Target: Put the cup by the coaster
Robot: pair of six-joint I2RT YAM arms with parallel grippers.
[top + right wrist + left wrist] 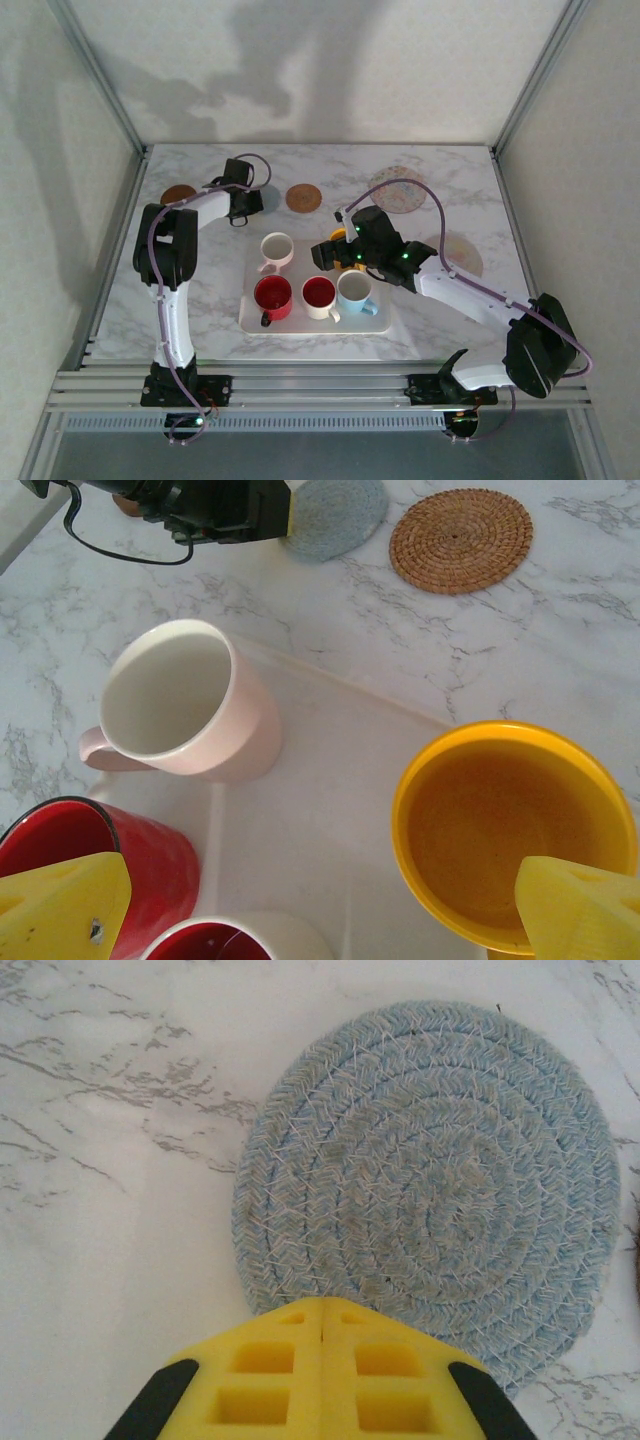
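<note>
My right gripper [340, 250] hangs open over the back right of the white tray [385, 322]. In the right wrist view its gap [320, 910] spans bare tray floor, and its right finger [585, 915] overlaps the rim of a yellow cup [500, 830]. A pale pink cup [190, 705] stands at the tray's back left. My left gripper [322, 1305] is shut and empty. It hovers at the near edge of a blue woven coaster [430, 1190] on the marble. A wicker coaster [460, 538] lies to the right of the blue one [335, 515].
A red cup [272, 297], a white cup with a red inside [319, 295] and a light blue cup [355, 291] line the tray's front. More coasters lie at the back left [178, 193], back right [397, 188] and right [455, 252]. Frame posts bound the table.
</note>
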